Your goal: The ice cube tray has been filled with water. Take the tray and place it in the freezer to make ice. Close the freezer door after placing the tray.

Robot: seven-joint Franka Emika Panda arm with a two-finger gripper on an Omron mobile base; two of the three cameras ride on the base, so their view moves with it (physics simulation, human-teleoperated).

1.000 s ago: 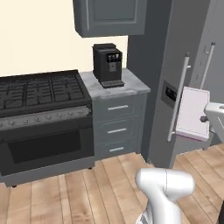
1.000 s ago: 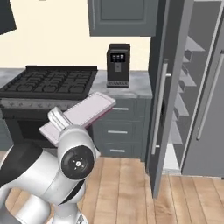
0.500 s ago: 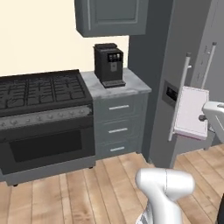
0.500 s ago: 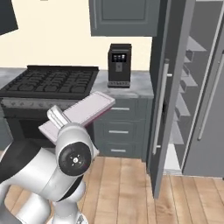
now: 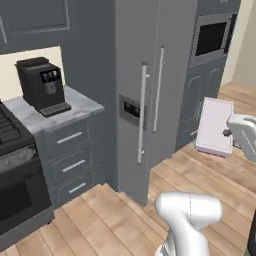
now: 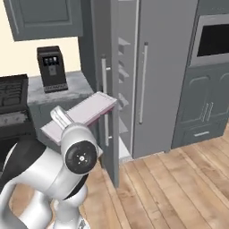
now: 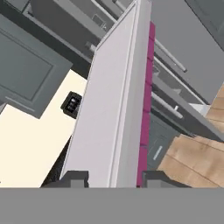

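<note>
The ice cube tray (image 5: pixel 214 126) is a pale slab with a pink rim, held in the air right of the freezer (image 5: pixel 172 60). My gripper (image 5: pixel 231 133) is shut on its near end. In the hand view the tray (image 7: pixel 111 109) runs up from between my fingertips (image 7: pixel 74 178), and the gripper (image 7: pixel 114 178) clamps its end. From the right base view the tray (image 6: pixel 87 112) lies flat just in front of the freezer door (image 6: pixel 111 134). That door stands open, edge toward me, with pale inner shelves (image 6: pixel 123 76) behind it.
A black coffee machine (image 5: pixel 41 85) stands on the grey counter (image 5: pixel 75 107) left of the freezer, above drawers. A built-in oven (image 5: pixel 212 39) sits to the right of the unit. The stove edge (image 5: pixel 7 132) is at far left. Wooden floor (image 6: pixel 179 179) lies open ahead.
Both base views have swung to the right: the stove slid off to the left and the freezer now fills the middle. The tray stays in my grip.
</note>
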